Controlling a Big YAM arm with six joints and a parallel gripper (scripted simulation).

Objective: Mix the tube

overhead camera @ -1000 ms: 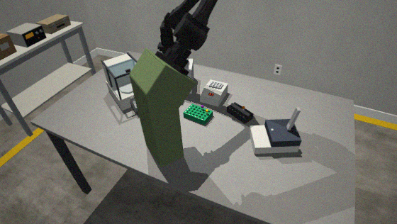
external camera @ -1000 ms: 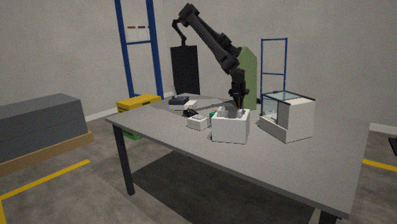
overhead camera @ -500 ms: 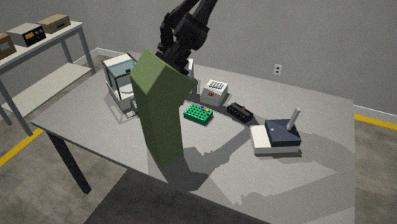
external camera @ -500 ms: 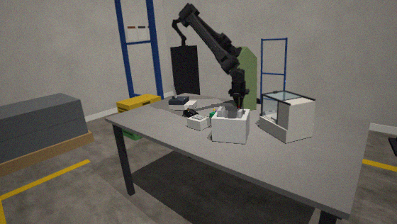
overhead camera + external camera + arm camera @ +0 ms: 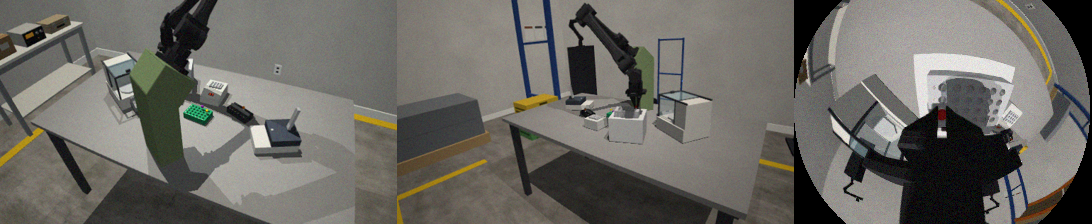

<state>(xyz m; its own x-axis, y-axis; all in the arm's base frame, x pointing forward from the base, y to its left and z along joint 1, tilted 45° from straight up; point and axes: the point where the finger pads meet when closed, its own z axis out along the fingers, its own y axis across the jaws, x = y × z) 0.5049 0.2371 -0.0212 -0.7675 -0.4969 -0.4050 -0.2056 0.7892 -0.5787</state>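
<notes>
My gripper (image 5: 636, 103) hangs just above the top of the white mixer MX (image 5: 627, 125), pointing straight down. It is shut on tube B (image 5: 942, 123), whose red cap and white body show between the fingers in the wrist view. Below it in the wrist view lies the mixer's light grey shaking block (image 5: 968, 99) with bores on both sides. In the top view the arm (image 5: 181, 39) and a green block hide the mixer. The green tube rack RK (image 5: 198, 113) holds purple and yellow capped tubes at its far corner.
The glass-walled balance BAL (image 5: 684, 115) stands right of the mixer in the exterior view. The dry block DB (image 5: 214, 91), the black magnet block MG (image 5: 239, 112) and the spectrophotometer SP (image 5: 276, 136) follow along the bench. A tall green block (image 5: 159, 106) stands near the front.
</notes>
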